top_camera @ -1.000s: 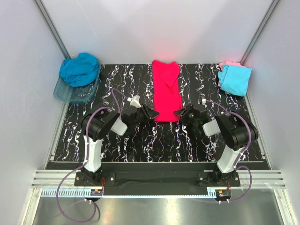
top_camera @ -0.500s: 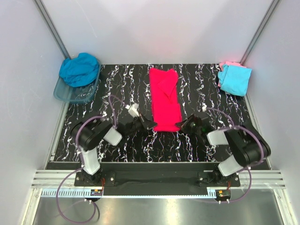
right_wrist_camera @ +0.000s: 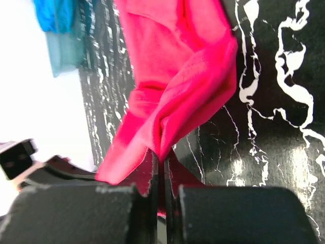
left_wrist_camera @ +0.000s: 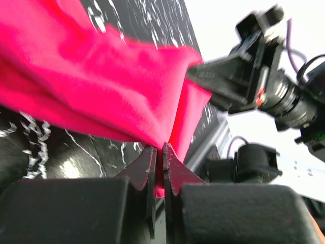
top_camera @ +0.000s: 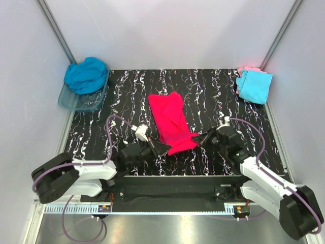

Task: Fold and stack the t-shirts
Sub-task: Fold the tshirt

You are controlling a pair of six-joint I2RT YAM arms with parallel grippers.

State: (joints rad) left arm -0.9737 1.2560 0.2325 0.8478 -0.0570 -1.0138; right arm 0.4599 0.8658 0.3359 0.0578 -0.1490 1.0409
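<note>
The left gripper [left_wrist_camera: 158, 152] is clamped tight on the near left corner of the bright pink-red t-shirt [left_wrist_camera: 101, 86]. In the left wrist view its two dark fingers are pressed together with a sliver of red cloth pinched between them. The right gripper [right_wrist_camera: 161, 157] is closed in the same way on the shirt's near right corner, with a fold of cloth bunched right at its tips. Seen from above, both grippers sit low, not far from the near edge of the table [top_camera: 127, 86]. They face each other with the shirt's near end stretched between them, and both arms reach in low from either side.

From that held end the shirt runs as a long folded strip across the middle of the black marbled table, slanting toward the far left.

In the far left corner a teal-blue t-shirt [top_camera: 86, 74] is heaped in a clear bluish tub [top_camera: 76, 102]. In the far right corner a light cyan t-shirt [top_camera: 254, 87] lies folded on top of a pale pink t-shirt [top_camera: 248, 68], well apart from the grippers
</note>
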